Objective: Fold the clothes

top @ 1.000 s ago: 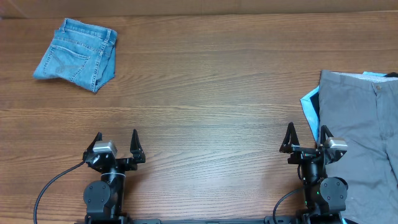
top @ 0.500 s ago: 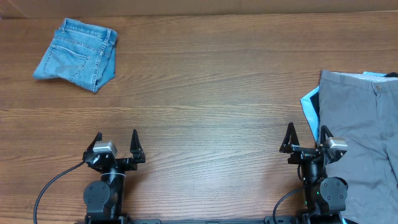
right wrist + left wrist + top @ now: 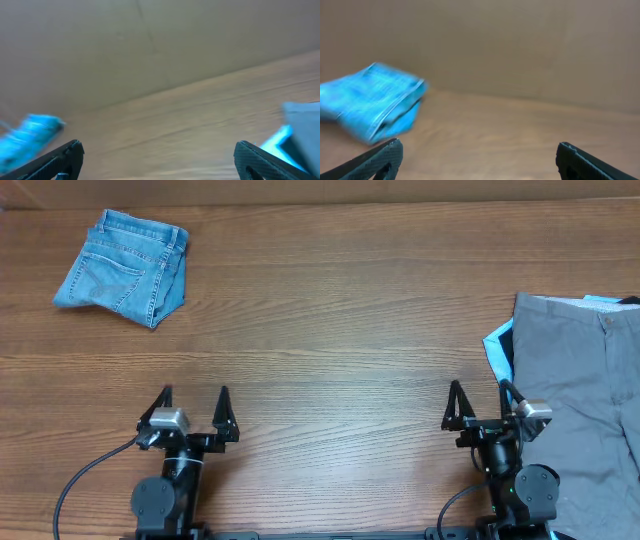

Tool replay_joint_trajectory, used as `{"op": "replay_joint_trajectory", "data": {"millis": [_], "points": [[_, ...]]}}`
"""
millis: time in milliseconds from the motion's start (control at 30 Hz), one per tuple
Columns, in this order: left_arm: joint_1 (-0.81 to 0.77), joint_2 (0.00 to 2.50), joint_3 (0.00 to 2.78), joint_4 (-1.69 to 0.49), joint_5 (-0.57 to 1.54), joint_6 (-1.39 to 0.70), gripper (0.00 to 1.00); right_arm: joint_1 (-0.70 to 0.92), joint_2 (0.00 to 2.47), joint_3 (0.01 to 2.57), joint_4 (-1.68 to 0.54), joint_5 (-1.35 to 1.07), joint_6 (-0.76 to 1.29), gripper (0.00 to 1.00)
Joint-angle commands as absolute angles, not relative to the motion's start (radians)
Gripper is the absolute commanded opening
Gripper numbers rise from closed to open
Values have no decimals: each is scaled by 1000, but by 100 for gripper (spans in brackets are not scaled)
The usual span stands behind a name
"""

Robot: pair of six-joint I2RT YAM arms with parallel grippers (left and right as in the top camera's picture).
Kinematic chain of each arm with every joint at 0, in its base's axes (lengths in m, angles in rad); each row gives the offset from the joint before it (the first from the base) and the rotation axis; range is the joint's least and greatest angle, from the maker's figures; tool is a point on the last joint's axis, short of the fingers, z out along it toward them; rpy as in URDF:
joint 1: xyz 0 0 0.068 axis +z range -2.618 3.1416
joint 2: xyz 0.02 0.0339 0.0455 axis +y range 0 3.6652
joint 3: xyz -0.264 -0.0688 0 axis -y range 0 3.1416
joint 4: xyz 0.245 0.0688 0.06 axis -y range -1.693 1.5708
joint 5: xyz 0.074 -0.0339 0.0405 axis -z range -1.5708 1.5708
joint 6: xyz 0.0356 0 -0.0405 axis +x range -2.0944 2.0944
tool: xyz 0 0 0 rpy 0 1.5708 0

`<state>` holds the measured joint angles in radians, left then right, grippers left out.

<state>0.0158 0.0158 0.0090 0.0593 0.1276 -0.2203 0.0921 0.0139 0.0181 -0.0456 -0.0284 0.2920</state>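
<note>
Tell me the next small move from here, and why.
Probably swing the right claw toward the near left edge of the grey shorts. They lie spread flat, unfolded, at the right of the overhead view, while the denim at far left already looks folded. The right claw is open, empty and beside the shorts; the left claw, also open, is far from them.

Both arms sit folded low, left end effector (image 3: 195,392) and right end effector (image 3: 479,387) spread wide, empty.

I see faded blue denim shorts (image 3: 122,266) far ahead of my left gripper (image 3: 194,392), plain grey cotton shorts (image 3: 575,380) beside my right gripper (image 3: 479,387).
</note>
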Motion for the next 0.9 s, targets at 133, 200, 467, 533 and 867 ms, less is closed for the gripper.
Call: {"op": "replay_joint_trajectory", "data": {"millis": [133, 200, 467, 533, 867], "points": [[26, 64, 238, -29, 209, -214, 100, 89, 9, 120, 17, -205, 427, 100], [26, 136, 352, -113, 191, -178, 100, 89, 24, 183, -41, -204, 427, 100], [26, 669, 931, -511, 176, -149, 100, 89, 451, 677, -532, -204, 419, 100], [26, 799, 1081, -625, 177, -149, 100, 88, 591, 809, -637, -204, 416, 100], [23, 1213, 1579, -1076, 293, -112, 100, -18, 1422, 1472, -1046, -158, 152, 100]]}}
